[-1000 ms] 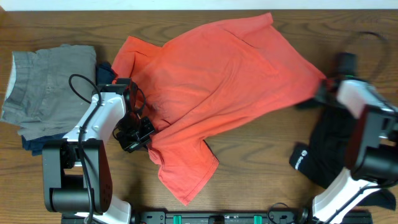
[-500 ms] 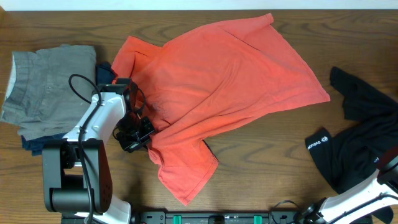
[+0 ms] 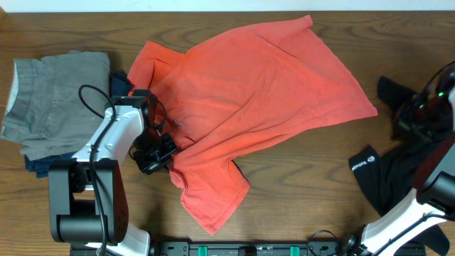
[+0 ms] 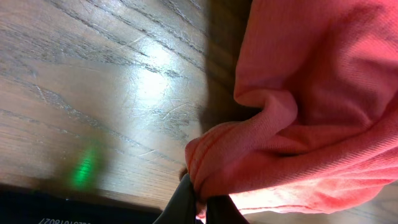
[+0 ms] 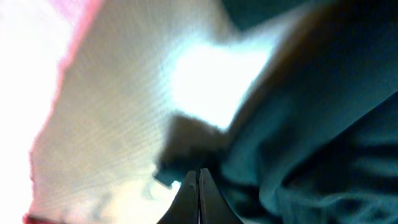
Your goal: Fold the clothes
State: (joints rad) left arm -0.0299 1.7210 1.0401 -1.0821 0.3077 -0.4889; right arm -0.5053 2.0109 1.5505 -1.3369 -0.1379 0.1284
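Observation:
The coral-red T-shirt lies spread and rumpled across the middle of the table, with no print showing. My left gripper is at its lower left edge and is shut on a fold of the coral cloth; the fingertips pinch that fold just above the wood. The black garment with a small white logo lies at the right edge. My right gripper hovers over its upper part. In the blurred right wrist view the fingers are pressed together beside the dark cloth.
A stack of folded grey clothes sits at the far left with a dark blue garment under it. Bare wood table shows in front of the shirt. The arm bases stand at the front edge.
My right arm left the shirt's right corner, swung out of view, and is now over the black garment. The shirt's right corner lies flat. The left arm has not moved.

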